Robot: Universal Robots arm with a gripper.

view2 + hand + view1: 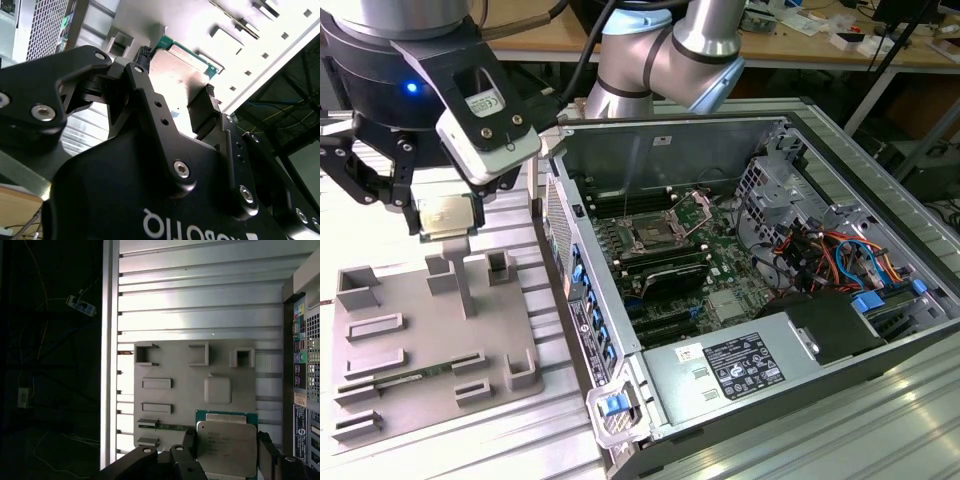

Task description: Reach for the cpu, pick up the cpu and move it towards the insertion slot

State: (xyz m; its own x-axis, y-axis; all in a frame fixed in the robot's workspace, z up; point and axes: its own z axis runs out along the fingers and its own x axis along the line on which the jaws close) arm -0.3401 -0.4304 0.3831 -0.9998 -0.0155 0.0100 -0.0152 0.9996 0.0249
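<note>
We see the black two-fingered gripper (446,222) at the exterior view's upper left, its fingers (189,441) clenched on the small flat square cpu (448,212), which has a silvery metal top and a thin board edge. In both wrist views the cpu (226,449) sits between the two dark fingertip pads, pinched by two opposite edges. In the second wrist view its green edge (187,50) shows just past the fingers.

The cpu hangs above the far end of the flat grey plastic tray (420,330), over the tray's upright posts and apart from its surface. A long thin green memory stick (410,378) lies in a narrow recess on the tray's near side.

The insertion slot (655,235), a square socket with a shiny metal frame and a dark centre, sits on the green motherboard (720,270) inside the open grey metal computer case (670,140), to the exterior view's right of the tray. The cpu is well apart from the slot, with the case's perforated side wall between them.

The silver and grey jointed arm (695,45) bends behind the case. Tray and case both rest on the ribbed aluminium table (880,420)
</note>
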